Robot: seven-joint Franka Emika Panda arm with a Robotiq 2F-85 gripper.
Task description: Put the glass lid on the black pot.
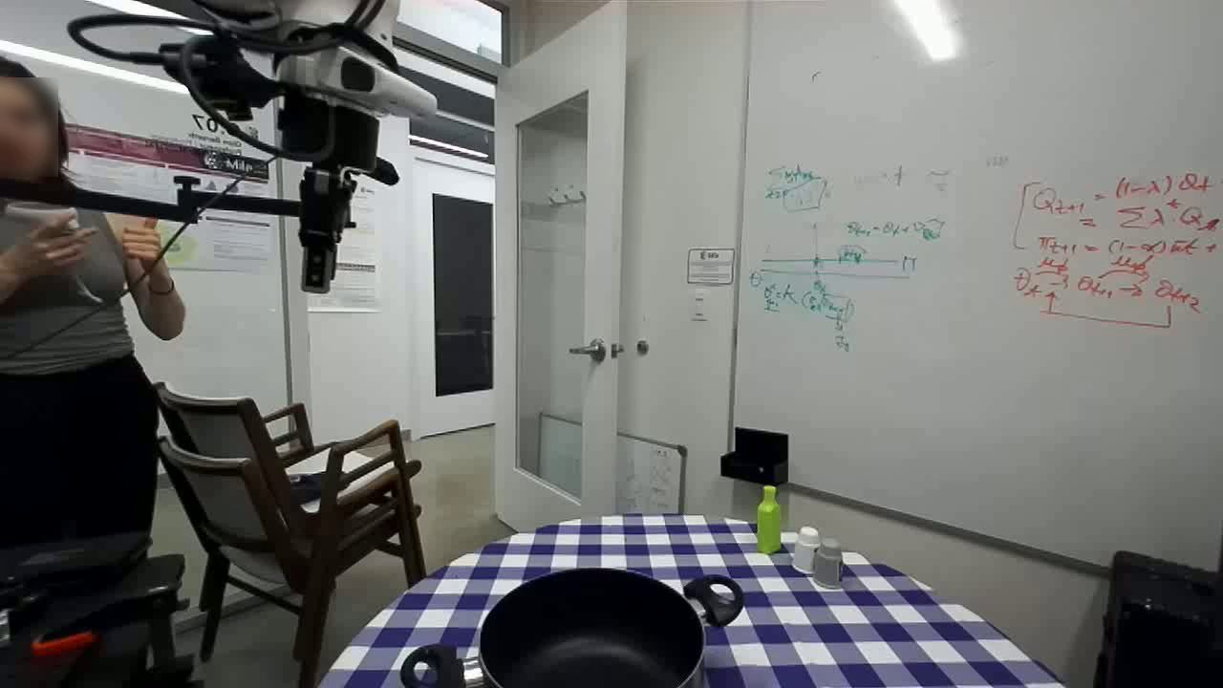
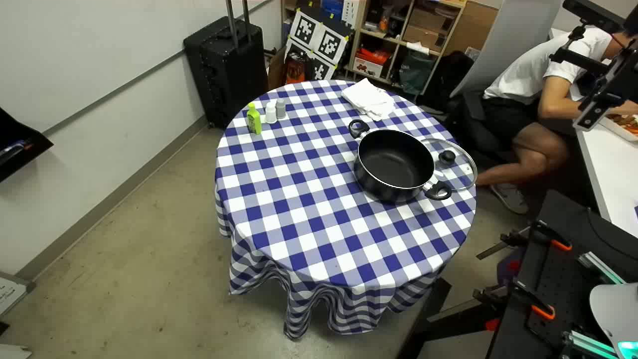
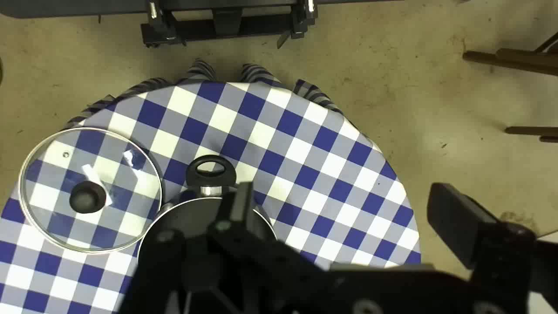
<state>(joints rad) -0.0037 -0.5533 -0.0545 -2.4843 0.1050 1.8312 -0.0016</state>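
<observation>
- Large whiteboard (image 1: 936,411) in an exterior view: red handwriting at the right reads roughly "Qt+1 = (1-λ)Qt +"; the green notes beside it are mostly illegible.
- Tall white door (image 1: 607,239), standing open.
- Round table covered in blue-and-white checked fabric (image 2: 309,214), in all three views.
- Black hard-sided suitcase (image 2: 227,75), upright, in an exterior view.
- White poster with a maroon band (image 1: 210,220); backwards lettering shows over it, one dark patch seeming to spell "Mila".
- White sheets printed with black square markers (image 2: 319,42), beyond the table in an exterior view.
- Wide round black pot (image 2: 396,162) with two looped black handles (image 2: 437,190), upright on the table, its dark inside open to view.
- Round see-through glass lid (image 3: 93,224) with a thin rim, lying on the table just beside the pot, black knob (image 3: 87,197) up; I cannot tell whether the rims touch.
- Black two-fingered gripper (image 3: 340,192), well apart from lid and pot; the wrist view shows its fingers (image 3: 455,224) spread wide, checked fabric and bare floor (image 3: 457,144) visible between them.
- Loosely folded white cloth (image 2: 369,99), near the table's edge.
- Small framed sign (image 1: 711,267) by the door, its print too tiny to read.
- Lime-green bottle (image 2: 253,119), upright, side markings unreadable.
- White cylindrical container (image 2: 270,113) and grey cylindrical container (image 2: 281,108), just beside the bottle.
</observation>
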